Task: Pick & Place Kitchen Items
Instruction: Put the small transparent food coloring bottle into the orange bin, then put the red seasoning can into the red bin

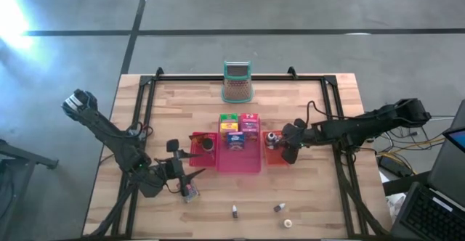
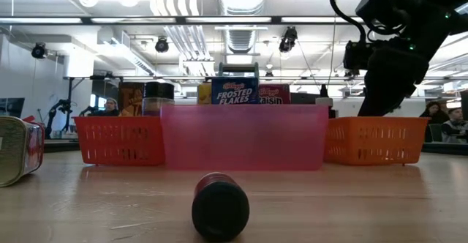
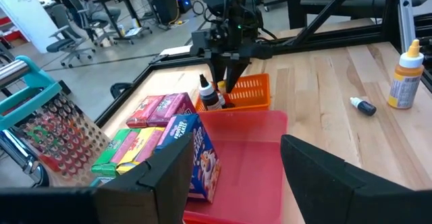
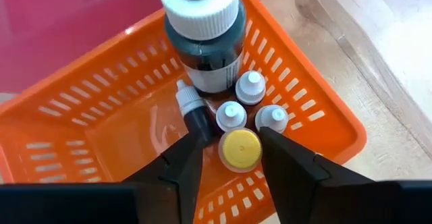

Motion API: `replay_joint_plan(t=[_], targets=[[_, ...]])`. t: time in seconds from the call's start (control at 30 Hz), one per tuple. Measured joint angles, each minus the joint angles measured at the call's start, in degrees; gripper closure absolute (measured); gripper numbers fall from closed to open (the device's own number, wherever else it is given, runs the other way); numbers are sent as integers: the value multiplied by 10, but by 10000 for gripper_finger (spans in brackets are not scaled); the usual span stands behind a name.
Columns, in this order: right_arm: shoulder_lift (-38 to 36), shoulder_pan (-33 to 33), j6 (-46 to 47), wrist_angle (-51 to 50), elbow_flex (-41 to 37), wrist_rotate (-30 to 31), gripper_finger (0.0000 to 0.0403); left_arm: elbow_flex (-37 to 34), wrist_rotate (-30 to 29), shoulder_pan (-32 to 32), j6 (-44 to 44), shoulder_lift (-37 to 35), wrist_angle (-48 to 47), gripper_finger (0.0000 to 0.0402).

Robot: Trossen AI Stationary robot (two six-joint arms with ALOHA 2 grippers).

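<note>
tiny yellow-capped bottle (image 4: 239, 149) among white-capped bottles (image 4: 250, 88)

We are looking level across the table (image 2: 351, 199). A dark bottle (image 2: 220, 207) is lying on its side nearest us, its base facing us. Behind it a pink bin (image 2: 243, 137) is standing between a red basket (image 2: 119, 140) and an orange basket (image 2: 374, 140). Cereal boxes (image 2: 235, 91) are showing over the bin's rim, and a dark-capped jar (image 2: 158, 96) is rising behind the red basket. The right arm (image 2: 398, 49) is reaching down into the orange basket. A tin (image 2: 16, 149) is lying at the left edge.
</note>
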Motion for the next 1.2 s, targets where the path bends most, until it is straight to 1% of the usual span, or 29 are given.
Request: replay_joint_plan(t=[0.17,0.3,0.5,0.67,0.77,0.9,1.07,1.2], targets=[[-12,0,-8,-1,0,0,237,0,0,0,0,0,0,174],[-20,0,-24,-5,21,0,232,0,0,0,0,0,0,174],[-20,2,-49,-49,84,1,252,0,0,0,0,0,0,174],[-20,25,-54,-114,149,2,277,0,0,0,0,0,0,174],[-21,46,-51,-159,183,5,292,0,0,0,0,0,0,174],[-21,86,-10,-213,208,6,315,0,0,0,-1,0,0,174],[-19,163,42,-212,214,7,343,0,0,0,-1,0,0,174],[-11,223,52,-195,225,51,358,0,0,0,-2,0,0,174]])
